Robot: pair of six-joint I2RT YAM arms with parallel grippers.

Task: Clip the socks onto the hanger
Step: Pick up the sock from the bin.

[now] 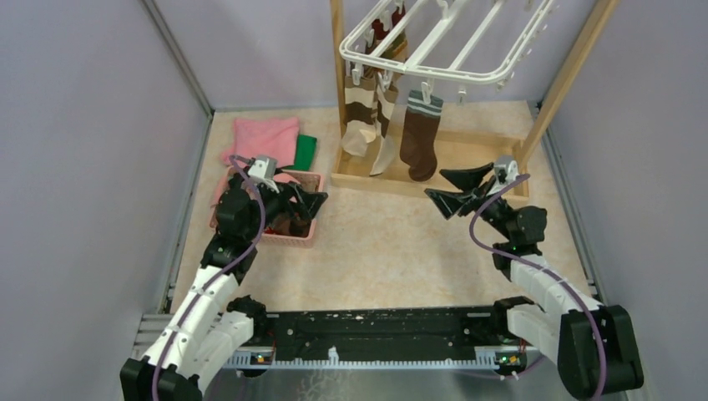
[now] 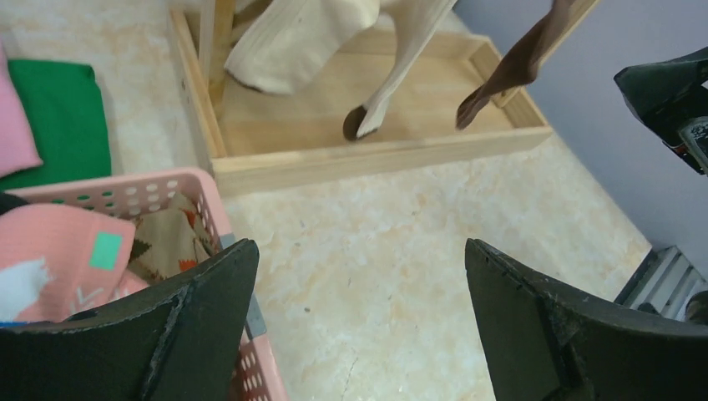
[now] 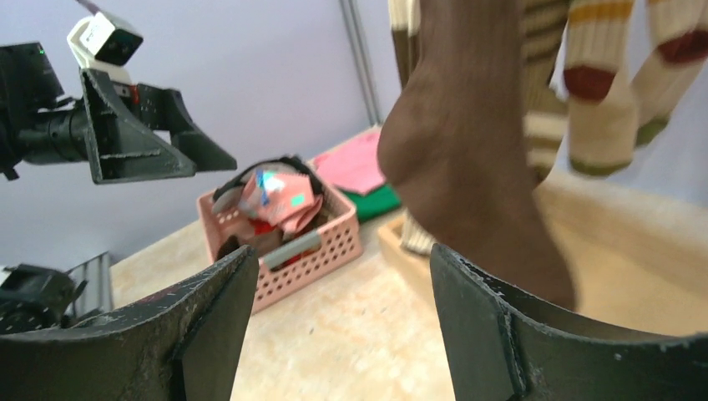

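Observation:
The white hanger (image 1: 451, 42) sits atop a wooden frame at the back. Two brown-and-cream striped socks (image 1: 361, 117) and a dark brown sock (image 1: 420, 138) hang from its clips. More socks, one pink with teal patches (image 2: 75, 251), lie in a pink basket (image 1: 305, 234). My left gripper (image 1: 311, 203) is open and empty over the basket's right edge. My right gripper (image 1: 455, 188) is open and empty, just in front of the dark brown sock (image 3: 476, 142).
A folded pink cloth (image 1: 265, 138) and a green cloth (image 1: 305, 150) lie behind the basket. The frame's wooden tray base (image 1: 467, 159) and posts (image 1: 338, 75) stand at the back. Purple walls enclose the table on three sides.

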